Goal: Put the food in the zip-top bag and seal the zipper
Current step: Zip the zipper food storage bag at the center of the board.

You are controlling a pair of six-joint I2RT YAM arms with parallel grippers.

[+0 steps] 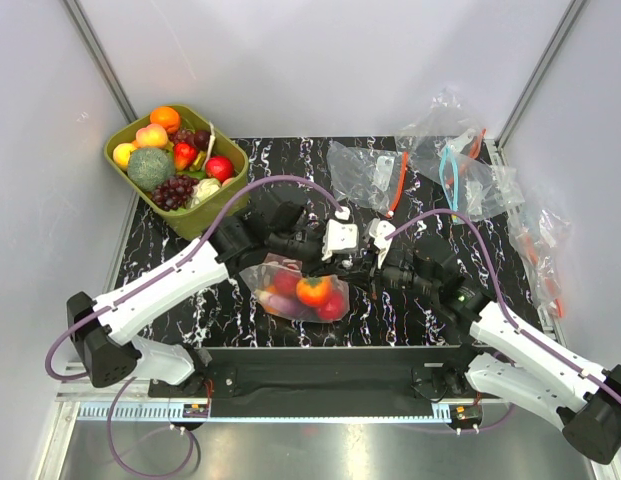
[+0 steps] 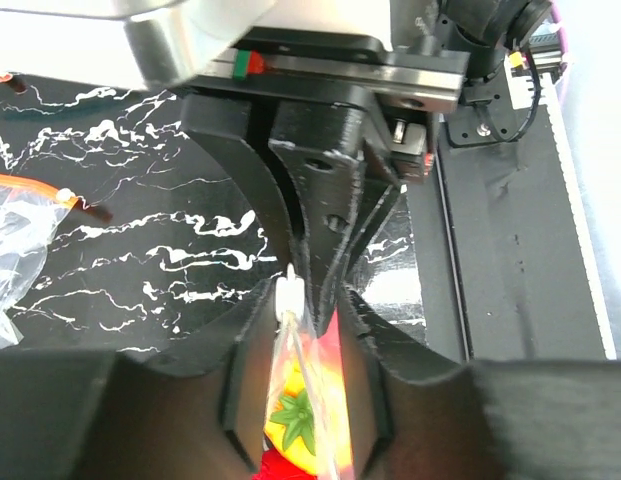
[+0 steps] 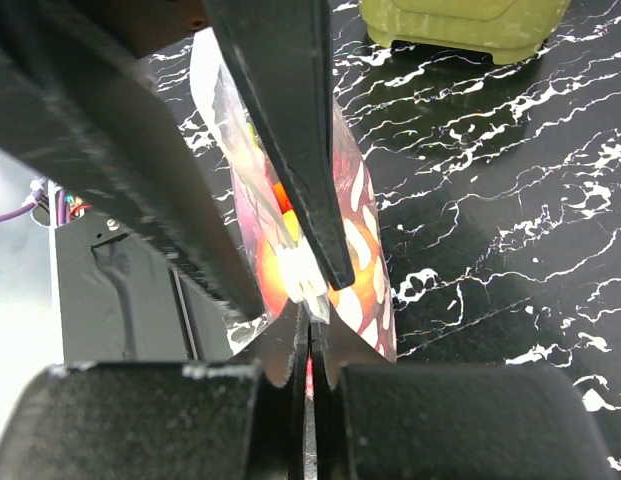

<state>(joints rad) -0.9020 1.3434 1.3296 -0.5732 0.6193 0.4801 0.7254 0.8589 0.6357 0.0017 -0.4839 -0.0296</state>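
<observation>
1. Status. The bag (image 1: 268, 277) lies near the middle of the near edge of the tabletop (image 1: 400, 318). The toy food (image 1: 314, 291) is inside it: an orange-red fruit, a red piece and a purple piece show through the plastic. I judge loading done and sealing in hand.

2. The left gripper (image 2: 308, 298) is closing on the top edge of the bag, at the white end piece of the zipper strip (image 3: 300, 272). I read this as the anchor. Once shut, it can hold the mouth up and taut so the strip has something to pull against.

3. The right gripper (image 3: 307, 338) has its jaws pressed together on the same edge, tip to tip with the left one. Placed just beside the anchor, it can run along the strip and press it shut.

4. I cannot tell how much of the strip is already closed, because the fingers hide it.

5. Surroundings. The green tub (image 1: 190, 215) holding more toy food sits at the far left corner. The spare bags (image 1: 450, 165) lie toward the far right corner, well apart from the work.
</observation>
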